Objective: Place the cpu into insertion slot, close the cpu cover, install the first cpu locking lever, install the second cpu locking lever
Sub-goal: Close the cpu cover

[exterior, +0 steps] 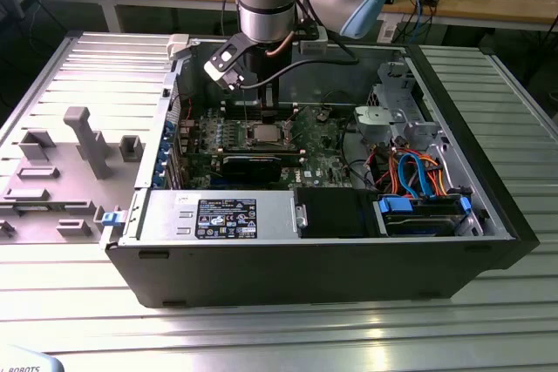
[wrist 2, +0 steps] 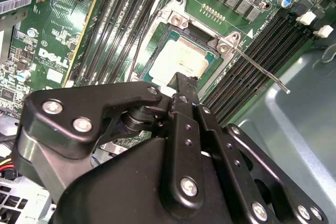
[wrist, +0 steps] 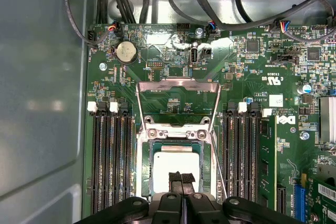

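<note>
Fingertips (wrist: 175,178) of the pincer (wrist: 181,178) were pressed together, gripping nothing, just above the cpu (wrist: 176,162), which lay flat in the slot (wrist: 157,134). Beyond, the cover (wrist: 178,84) stood swung open, its free end pointing away from the pincer.

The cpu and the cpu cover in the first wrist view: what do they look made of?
The cpu: its top looks like matte silver-grey metal, since it reflects light softly without glare; what lies beneath is green circuit board, visible as a rim around it. The cpu cover: thin bright sheet metal, probably steel, judging by the shiny glints along its stamped edges and by the open square window showing the green board behind.
</note>
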`<state>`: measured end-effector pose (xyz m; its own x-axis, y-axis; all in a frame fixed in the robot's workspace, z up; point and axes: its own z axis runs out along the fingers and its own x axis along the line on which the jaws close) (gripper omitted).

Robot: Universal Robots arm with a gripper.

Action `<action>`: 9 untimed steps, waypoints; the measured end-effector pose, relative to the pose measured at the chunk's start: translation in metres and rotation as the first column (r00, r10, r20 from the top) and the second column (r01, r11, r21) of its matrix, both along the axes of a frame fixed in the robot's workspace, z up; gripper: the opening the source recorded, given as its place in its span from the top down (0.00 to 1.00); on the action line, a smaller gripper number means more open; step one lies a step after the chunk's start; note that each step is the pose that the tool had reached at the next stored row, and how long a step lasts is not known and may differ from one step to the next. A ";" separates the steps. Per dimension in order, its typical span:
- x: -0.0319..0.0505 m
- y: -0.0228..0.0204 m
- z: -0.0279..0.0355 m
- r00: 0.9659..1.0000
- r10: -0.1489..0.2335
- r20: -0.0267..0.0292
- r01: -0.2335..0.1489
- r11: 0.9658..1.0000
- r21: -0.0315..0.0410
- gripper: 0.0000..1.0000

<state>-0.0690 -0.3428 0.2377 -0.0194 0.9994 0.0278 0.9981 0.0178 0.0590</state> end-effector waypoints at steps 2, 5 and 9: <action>0.0000 0.0000 0.0000 1.000 0.001 0.000 -0.001 1.000 0.000 0.89; 0.0000 0.0000 0.0000 1.000 0.006 0.000 -0.006 1.000 0.000 0.89; 0.0000 0.0000 0.0000 1.000 0.009 0.000 -0.009 1.000 0.000 0.89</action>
<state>-0.0690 -0.3428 0.2377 -0.0286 0.9992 0.0278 0.9979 0.0270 0.0590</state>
